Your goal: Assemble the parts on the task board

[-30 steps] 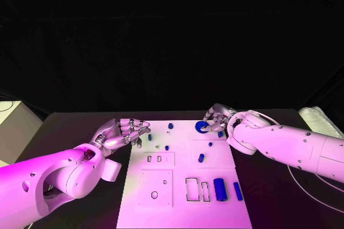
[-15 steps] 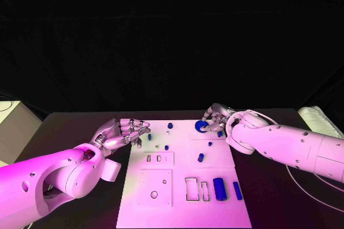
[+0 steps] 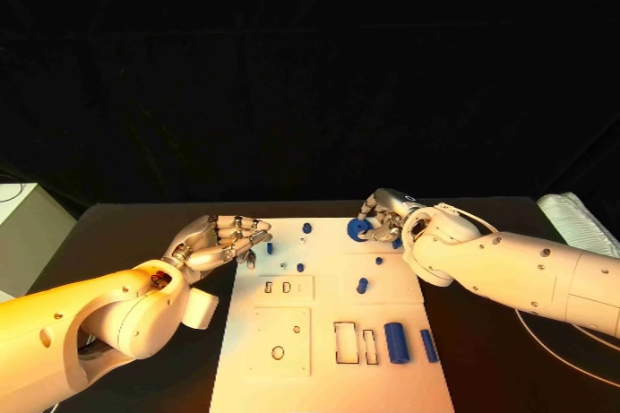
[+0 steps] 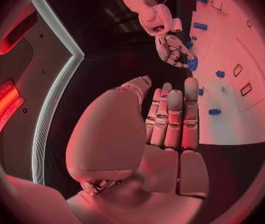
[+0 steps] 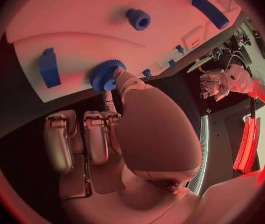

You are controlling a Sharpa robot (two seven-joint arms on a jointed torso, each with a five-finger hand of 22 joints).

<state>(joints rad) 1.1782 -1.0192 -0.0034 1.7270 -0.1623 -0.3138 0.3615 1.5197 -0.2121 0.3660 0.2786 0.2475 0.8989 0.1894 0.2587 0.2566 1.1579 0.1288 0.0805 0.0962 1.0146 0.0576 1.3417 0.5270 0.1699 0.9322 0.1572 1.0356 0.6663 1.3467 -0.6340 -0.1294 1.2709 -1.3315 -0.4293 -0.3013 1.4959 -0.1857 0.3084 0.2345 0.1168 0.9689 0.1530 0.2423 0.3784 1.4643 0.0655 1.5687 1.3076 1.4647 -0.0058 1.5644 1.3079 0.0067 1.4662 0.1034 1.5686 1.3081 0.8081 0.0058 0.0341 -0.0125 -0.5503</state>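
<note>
The white task board (image 3: 323,377) lies in the middle of the table. My right hand (image 3: 386,212) is at the board's far edge and pinches a blue gear (image 3: 359,230) between thumb and finger; the right wrist view shows the gear (image 5: 107,74) just over that edge. My left hand (image 3: 222,238) hovers at the board's far left corner, fingers apart, holding nothing. Small blue parts (image 3: 307,227) (image 3: 300,267) (image 3: 362,286) are scattered on the far half. Two blue cylinders (image 3: 397,341) (image 3: 427,344) lie near the right side.
Rectangular slots (image 3: 348,339) and small holes (image 3: 278,351) are cut in the board's near half. A white box (image 3: 23,227) stands at the table's left edge, a pale bundle (image 3: 576,218) at the right. A cable (image 3: 558,350) loops by my right arm.
My right hand, with the blue gear in it, has shifted slightly left along the board's far edge. The left hand has not moved.
</note>
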